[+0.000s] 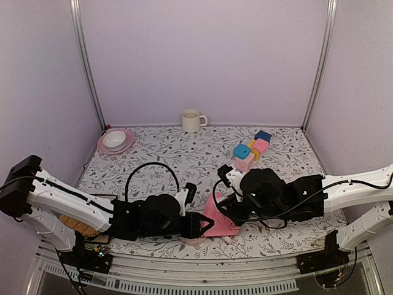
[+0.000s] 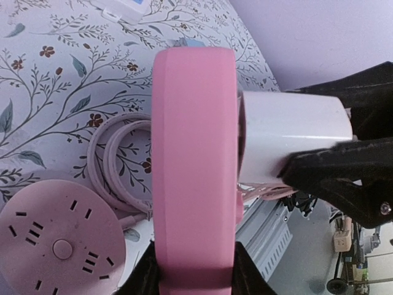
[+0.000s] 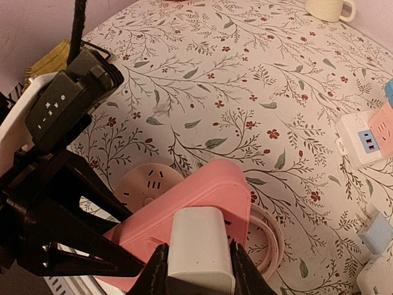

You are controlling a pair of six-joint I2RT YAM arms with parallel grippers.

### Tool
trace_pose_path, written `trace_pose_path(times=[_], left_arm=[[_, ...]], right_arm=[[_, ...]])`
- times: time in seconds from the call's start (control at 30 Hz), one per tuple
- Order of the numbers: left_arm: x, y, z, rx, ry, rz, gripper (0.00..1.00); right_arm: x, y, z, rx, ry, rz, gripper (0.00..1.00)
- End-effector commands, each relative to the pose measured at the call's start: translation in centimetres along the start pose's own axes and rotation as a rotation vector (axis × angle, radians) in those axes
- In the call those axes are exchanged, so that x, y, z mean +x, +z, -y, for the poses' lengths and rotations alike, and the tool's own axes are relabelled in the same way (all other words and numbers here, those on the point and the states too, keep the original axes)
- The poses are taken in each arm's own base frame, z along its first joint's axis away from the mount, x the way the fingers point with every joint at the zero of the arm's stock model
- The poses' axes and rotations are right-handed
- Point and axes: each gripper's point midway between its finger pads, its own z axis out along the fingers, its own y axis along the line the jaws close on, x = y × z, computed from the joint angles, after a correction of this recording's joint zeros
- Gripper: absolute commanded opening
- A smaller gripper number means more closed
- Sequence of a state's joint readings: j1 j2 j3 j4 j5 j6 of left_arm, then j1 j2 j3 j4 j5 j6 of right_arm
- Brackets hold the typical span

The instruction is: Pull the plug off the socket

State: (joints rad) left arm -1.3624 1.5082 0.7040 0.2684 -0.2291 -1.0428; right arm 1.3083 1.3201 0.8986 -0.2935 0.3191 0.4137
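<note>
A pink socket block [image 1: 218, 218] is held tilted above the table's near middle. My left gripper [image 1: 198, 225] is shut on its edge; the left wrist view shows the block [image 2: 193, 166] edge-on between my fingers. A white plug [image 3: 199, 246] sits in the block's face [image 3: 196, 196]. My right gripper [image 3: 198, 279] is shut on the plug's sides. In the left wrist view the plug [image 2: 291, 138] sticks out to the right, with the black right fingers [image 2: 341, 178] around it.
A round pink socket disc [image 2: 58, 243] with a coiled pink cord [image 2: 113, 160] lies under the block. Coloured socket cubes [image 1: 250, 152] stand right of centre. A white mug [image 1: 192, 120] and a pink plate with a bowl [image 1: 115, 141] stand at the back. A yellow brush [image 1: 77, 225] lies near left.
</note>
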Motion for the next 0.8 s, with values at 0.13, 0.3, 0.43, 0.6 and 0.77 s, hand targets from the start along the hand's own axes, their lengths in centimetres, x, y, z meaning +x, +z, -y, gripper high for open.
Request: trace_pose_path(times=[0.13, 0.3, 0.43, 0.6, 0.77], left_arm=[[-0.4, 0.1, -4.6, -0.151, -0.012, 0.037, 0.0], [-0.2, 0.2, -4.0, -0.136, 0.001, 0.036, 0.0], [-0.2, 0.3, -3.8, -0.135, 0.0, 0.036, 0.0], [-0.3, 0.6, -3.5, -0.122, -0.003, 0.035, 0.0], [-0.1, 0.7, -3.4, -0.113, -0.008, 0.03, 0.0]], right_arm=[[-2.7, -2.7, -0.6, -0.116, 0.107, 0.095, 0.04], [-2.5, -3.0, -0.1, -0.161, 0.146, 0.09, 0.04], [-2.6, -2.8, -1.2, -0.183, 0.132, 0.065, 0.04], [-2.0, -2.0, -3.5, -0.109, 0.046, 0.033, 0.04], [-1.4, -1.7, -3.0, -0.054, 0.029, 0.025, 0.04]])
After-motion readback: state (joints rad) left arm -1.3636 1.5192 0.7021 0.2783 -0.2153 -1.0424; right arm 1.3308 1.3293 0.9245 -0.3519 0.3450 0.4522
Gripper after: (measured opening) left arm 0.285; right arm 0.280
